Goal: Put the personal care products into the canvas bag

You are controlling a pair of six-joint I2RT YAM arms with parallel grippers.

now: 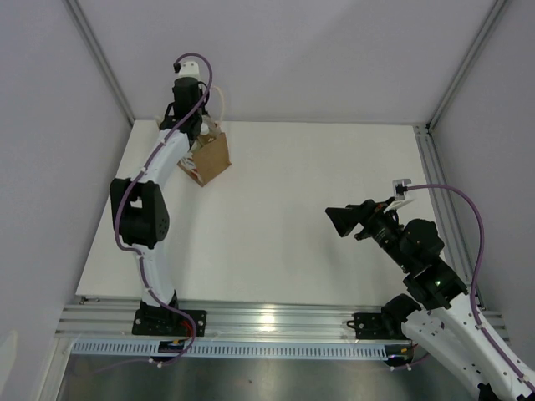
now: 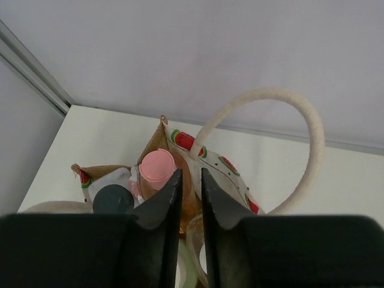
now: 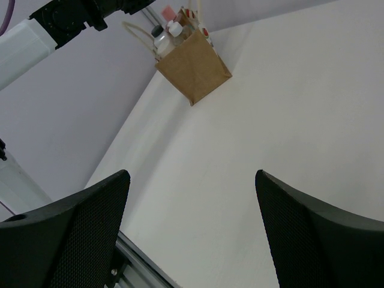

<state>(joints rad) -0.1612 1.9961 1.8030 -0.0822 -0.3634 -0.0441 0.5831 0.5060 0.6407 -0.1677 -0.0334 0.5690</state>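
Black fingers of the left gripper (image 2: pixel 191 177) fill the bottom of the left wrist view, drawn almost together with only a slit between them. They're poised right over the mouth of the canvas bag (image 2: pixel 180 139), and whether they pinch anything in that slit, I can't tell. Just beyond the tips stands the pink cap (image 2: pixel 157 167) of the peach bottle, upright in the bag, and to its left the black cap (image 2: pixel 113 199) of the white bottle. Something amber shows through the slit, too hidden to name. One cream loop handle (image 2: pixel 303 120) arches up to the right of the fingers. From overhead, the bag stands at the far left corner of the table (image 1: pixel 318 167), and I spot no bottles lying out on it, so my read is the packing is at or near its end. Over by the right edge, the right gripper (image 3: pixel 191 180) hangs above the table, jaws spread wide with nothing between them, well apart from the bag. For the left arm, the job looks like getting out cleanly: part the fingers only slightly so they don't shove the pink cap, then rise straight up, clear of that handle, because a snag there could tip this light bag.
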